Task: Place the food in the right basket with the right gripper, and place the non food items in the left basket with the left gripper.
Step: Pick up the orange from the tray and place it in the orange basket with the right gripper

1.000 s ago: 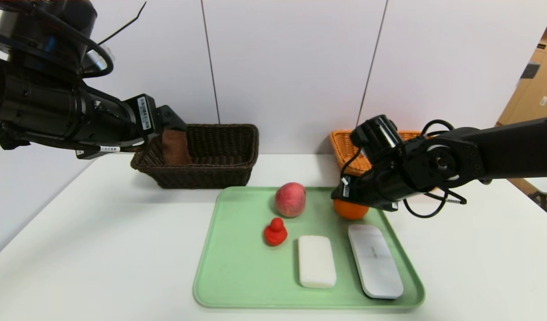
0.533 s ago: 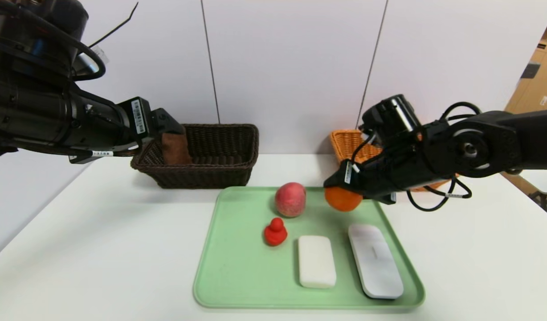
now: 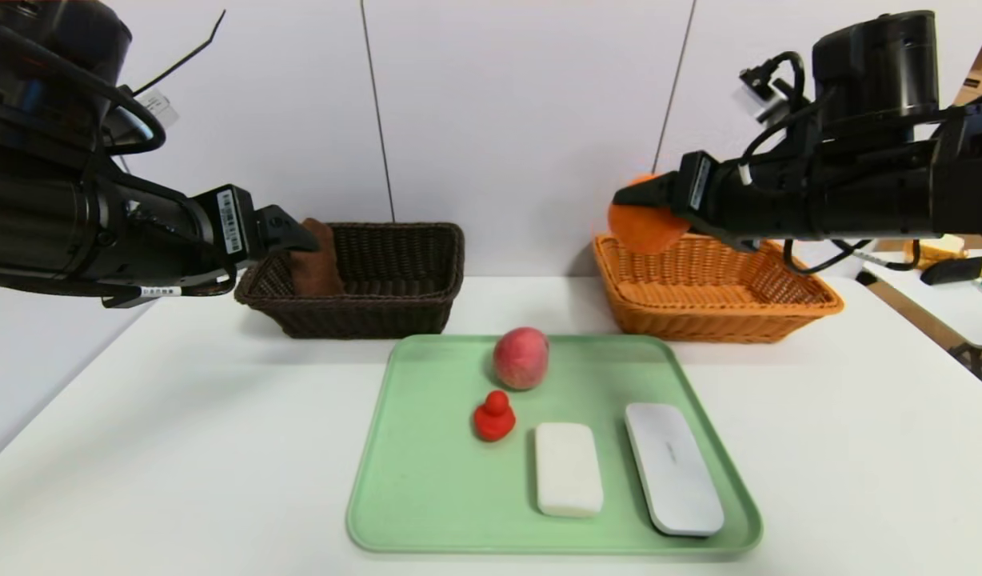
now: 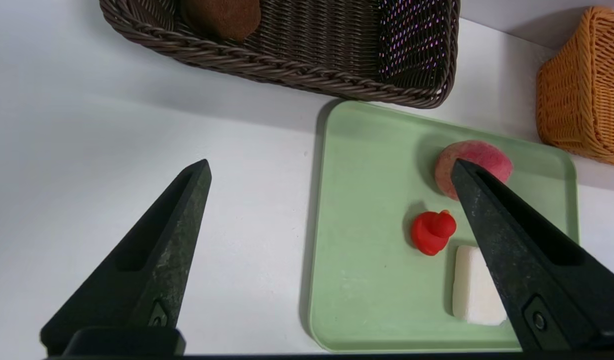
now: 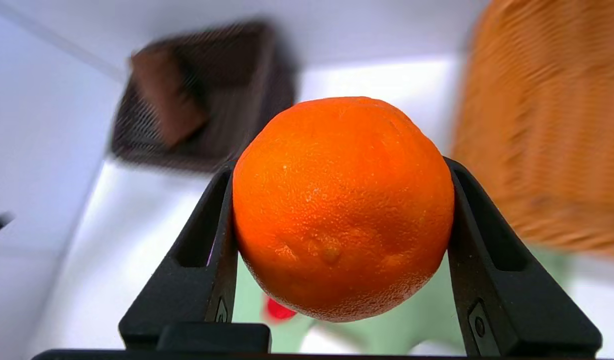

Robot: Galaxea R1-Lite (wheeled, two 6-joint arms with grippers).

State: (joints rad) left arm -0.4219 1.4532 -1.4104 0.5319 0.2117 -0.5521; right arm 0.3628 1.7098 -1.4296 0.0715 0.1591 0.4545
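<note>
right gripper (image 3: 647,216) is clamped on the orange (image 3: 641,226), carried high by the orange basket's (image 3: 715,300) near-left rim so i clear the wicker before dropping it. left gripper (image 4: 332,170), fingers apart, waits near the brown basket (image 3: 363,280) for non-food.

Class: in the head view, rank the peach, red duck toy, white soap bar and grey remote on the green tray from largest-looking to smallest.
1. grey remote
2. white soap bar
3. peach, though it sits farther back
4. red duck toy
</note>
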